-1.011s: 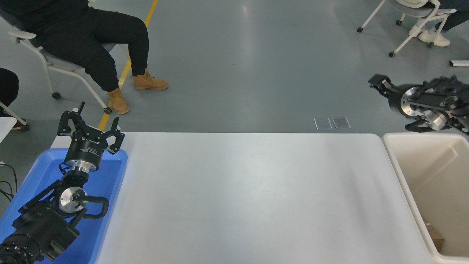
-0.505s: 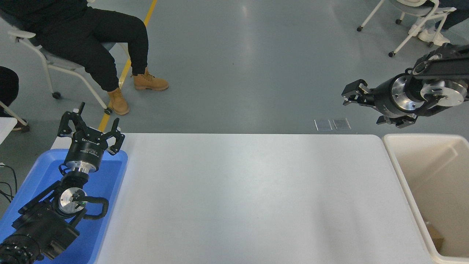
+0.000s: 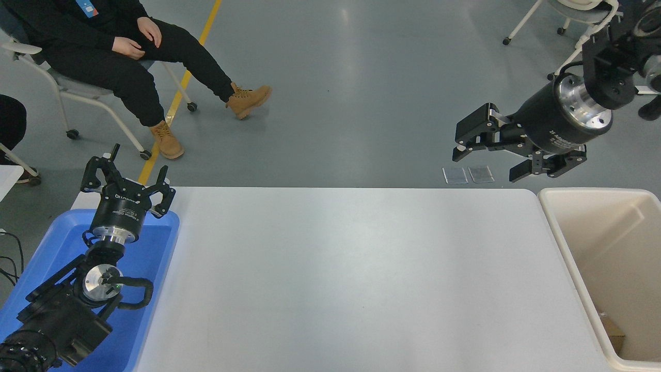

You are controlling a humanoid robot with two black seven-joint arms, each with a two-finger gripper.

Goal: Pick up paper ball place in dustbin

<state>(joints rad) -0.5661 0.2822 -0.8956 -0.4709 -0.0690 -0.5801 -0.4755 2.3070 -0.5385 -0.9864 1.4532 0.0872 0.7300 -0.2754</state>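
Note:
The cream-white dustbin [image 3: 565, 248] stands at the table's right end. A tan wrinkled piece [image 3: 612, 333] lies at its bottom, partly hidden by the near wall; it looks like the paper ball. My right gripper [image 3: 485, 164] is open and empty. It hangs in the air past the table's far right corner, to the left of the bin, pointing left. My left gripper [image 3: 127, 174] is open and parked over the blue tray at the lower left.
A blue tray [image 3: 155, 258] sits at the table's left end under the left arm. The white table [image 3: 341, 268] lies between tray and bin. A seated person [image 3: 119, 57] is at the far left, chairs at the far right.
My right arm has risen and swung left, away from above the bin, its jaws staying open. The seated person has stretched a leg out and shifted. The left arm has not moved.

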